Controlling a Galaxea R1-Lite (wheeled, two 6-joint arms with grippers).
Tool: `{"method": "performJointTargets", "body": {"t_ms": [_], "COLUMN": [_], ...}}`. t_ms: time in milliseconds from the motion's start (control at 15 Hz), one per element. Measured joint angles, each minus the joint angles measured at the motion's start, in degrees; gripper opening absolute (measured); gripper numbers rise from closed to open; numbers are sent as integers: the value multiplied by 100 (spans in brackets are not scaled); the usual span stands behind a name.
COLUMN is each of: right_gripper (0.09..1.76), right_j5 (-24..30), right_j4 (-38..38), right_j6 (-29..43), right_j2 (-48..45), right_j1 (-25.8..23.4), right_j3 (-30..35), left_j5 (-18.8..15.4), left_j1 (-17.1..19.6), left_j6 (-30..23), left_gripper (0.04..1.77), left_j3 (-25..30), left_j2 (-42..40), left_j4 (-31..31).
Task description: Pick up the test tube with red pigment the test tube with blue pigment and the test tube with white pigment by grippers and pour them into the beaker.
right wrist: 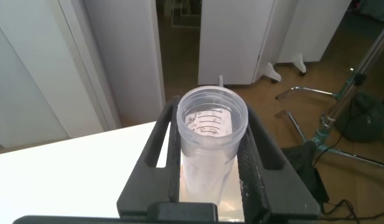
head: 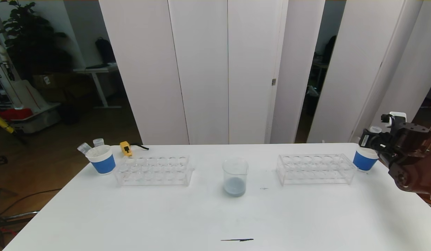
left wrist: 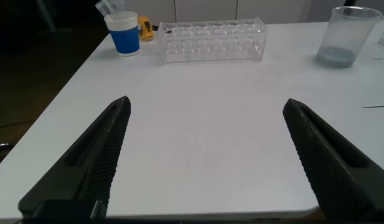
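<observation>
Two tubes stood in the left paper cup [head: 101, 159] beside an empty rack [head: 154, 170] — the left end effector [left wrist: 207, 155] hung low over the bench [head: 166, 216], fingers wide, holding nothing. At centre the beaker [head: 235, 176] already held greyish-blue liquid, so pouring looked largely done. Rightward, the right end effector [right wrist: 210, 155] gripped an emptied-looking tube [right wrist: 212, 134] above the right cup [head: 364, 159] — probably only discarding remained.

Tall white panels [head: 201, 69] stood behind the white surface [head: 166, 216], with dark gaps between some. Wood floor [head: 54, 153] off to one side, plus a leafy plant [head: 27, 38] and a small white desk [head: 96, 71] way back.
</observation>
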Motion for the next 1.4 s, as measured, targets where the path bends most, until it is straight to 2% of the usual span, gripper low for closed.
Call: {"method": "performJointTargets", "body": {"t_ms": [133,200,267,333,400,467,1000,1400], "right_gripper": [61,70,95,135,161,173,173,173], "right_j5": [9,6,5,6,6,6,30,562], "right_j4": [-5,-5,-2,0,1,1,17,511], "right_j6": [10,7,7,18,22,16,22,10], "right_j2": [15,17,20,17,17,17,-72,-829], "right_j1": [-28,-49,-69,-90,-102,-113,-210,-474], "right_j3": [0,0,9,18,22,30,-4,-210], "left_j5": [0,0,0,0,0,0,0,0], "left_j1": [0,0,0,0,0,0,0,0], "left_j6": [0,0,0,0,0,0,0,0], "left_gripper": [175,175,175,175,175,175,175,175], "left_j3": [0,0,0,0,0,0,0,0], "left_j2": [0,0,0,0,0,0,0,0], "left_j4": [0,0,0,0,0,0,0,0]}}
